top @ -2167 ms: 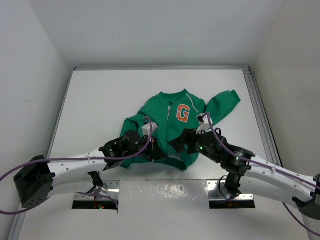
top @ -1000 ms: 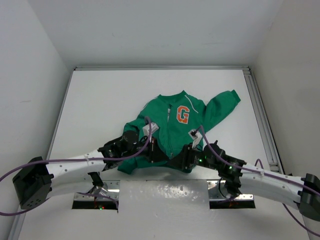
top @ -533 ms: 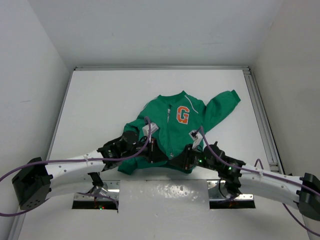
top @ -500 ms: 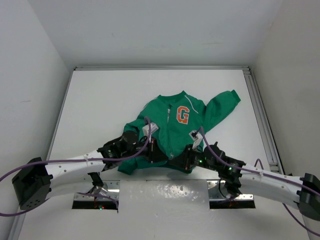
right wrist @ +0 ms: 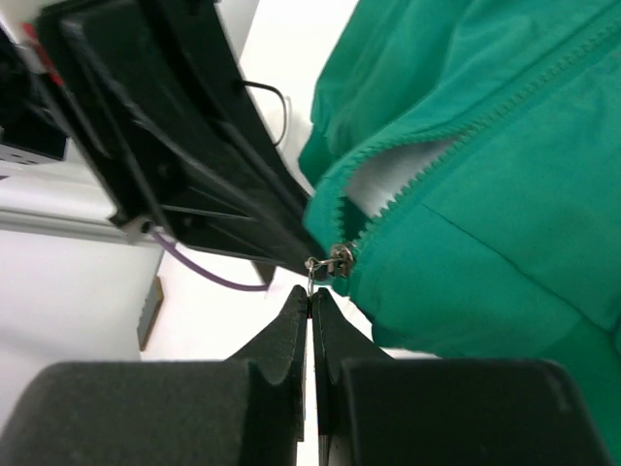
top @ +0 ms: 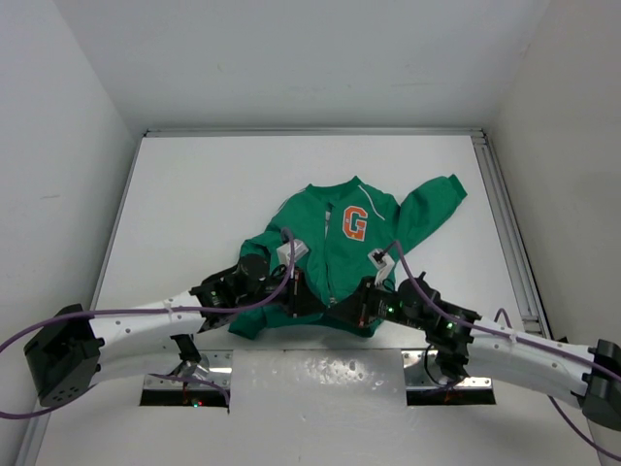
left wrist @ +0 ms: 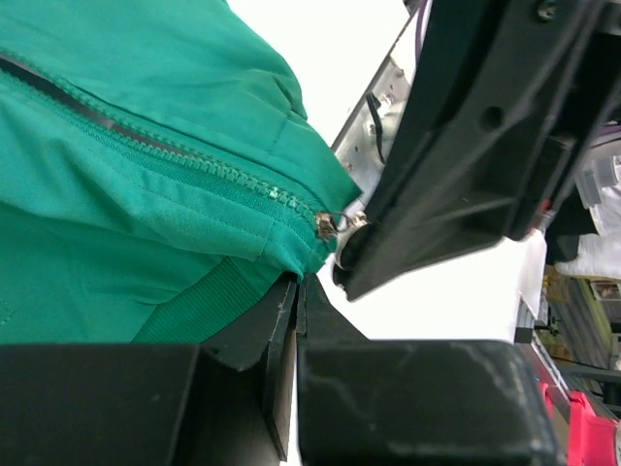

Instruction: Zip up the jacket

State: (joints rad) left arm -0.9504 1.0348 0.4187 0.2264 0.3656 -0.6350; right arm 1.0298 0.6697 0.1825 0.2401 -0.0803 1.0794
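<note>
The green jacket (top: 335, 254) lies flat on the white table with its orange "G" facing up and its hem toward the arms. My left gripper (top: 307, 295) is shut on the hem fabric (left wrist: 233, 291) just beside the zipper's lower end, and its tips (left wrist: 299, 291) meet under the cloth. My right gripper (right wrist: 310, 294) is shut on the small metal pull ring of the zipper slider (right wrist: 340, 260), which sits at the bottom of the track. Above the slider the teeth stand apart, and white lining (right wrist: 398, 175) shows between them.
The two grippers nearly touch at the hem; the right one's black fingers (left wrist: 456, 165) fill the upper right of the left wrist view. A metal plate (top: 320, 374) lies at the table's near edge. A rail (top: 505, 214) runs along the right side.
My right gripper has closed onto the zipper pull ring at the hem and shifted slightly. The left gripper has kept its grip on the hem, and the jacket has barely moved.
</note>
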